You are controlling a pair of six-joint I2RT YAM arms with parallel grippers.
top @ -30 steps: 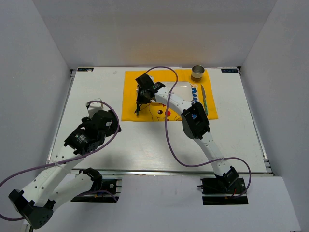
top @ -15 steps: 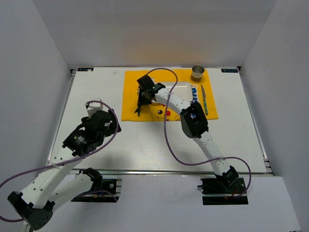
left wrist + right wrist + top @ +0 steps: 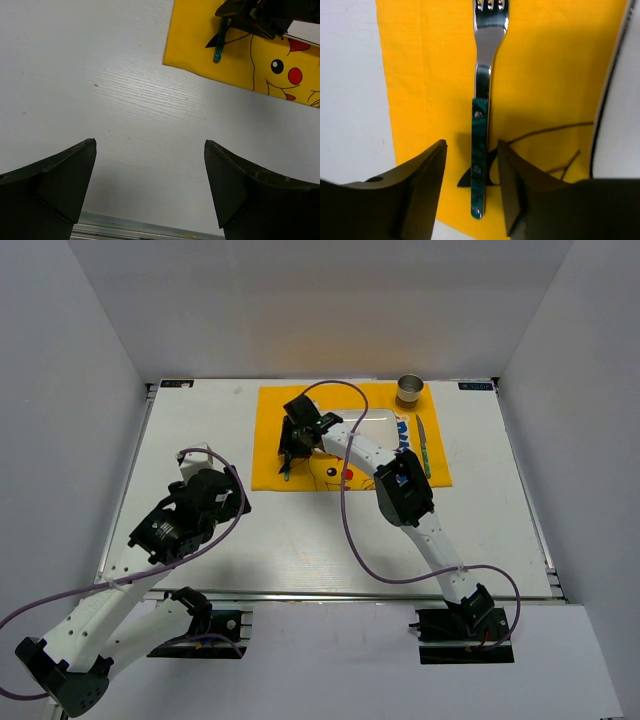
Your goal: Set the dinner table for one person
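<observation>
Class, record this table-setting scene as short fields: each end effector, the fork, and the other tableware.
Right end effector: open, jaws either side of the fork's handle, not gripping it
Fork: green handle, lying flat on the yellow cloth, near its left edge
Left end effector: open, empty, over bare dinner table
Knife: on the cloth's right side
Cup: metal, at the cloth's far edge, beyond the knife
</observation>
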